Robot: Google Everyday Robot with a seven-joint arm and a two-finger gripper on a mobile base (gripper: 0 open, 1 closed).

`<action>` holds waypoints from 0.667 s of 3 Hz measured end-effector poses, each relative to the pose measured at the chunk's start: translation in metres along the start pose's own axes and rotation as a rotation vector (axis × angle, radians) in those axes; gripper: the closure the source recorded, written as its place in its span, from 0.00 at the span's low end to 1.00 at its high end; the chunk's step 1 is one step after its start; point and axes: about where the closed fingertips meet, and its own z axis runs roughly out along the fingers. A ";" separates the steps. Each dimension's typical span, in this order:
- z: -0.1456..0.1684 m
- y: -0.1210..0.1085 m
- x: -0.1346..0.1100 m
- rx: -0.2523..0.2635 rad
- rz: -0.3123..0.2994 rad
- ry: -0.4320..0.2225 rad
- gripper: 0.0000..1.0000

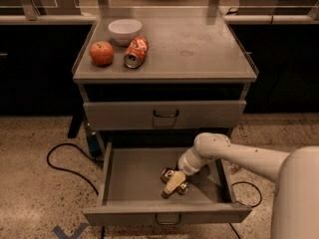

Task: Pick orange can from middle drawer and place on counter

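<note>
The orange can (182, 187), small and shiny gold-bronze, lies on the floor of the open middle drawer (129, 176), right of centre. My gripper (171, 184) reaches down into the drawer from the right and sits right over the can, covering most of it. Bits of the can show on both sides of the gripper. The counter (199, 49) is the grey top of the drawer cabinet, above and behind.
On the counter's left stand a white bowl (124, 30), a red apple (101, 53) and a red-orange and white can (135, 52) on its side. A closed drawer (164, 115) sits above the open one. Black cables (65, 161) lie on the floor at left.
</note>
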 end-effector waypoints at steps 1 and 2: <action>0.000 0.000 0.000 0.000 0.000 0.000 0.00; 0.026 0.006 0.007 -0.072 0.016 -0.022 0.00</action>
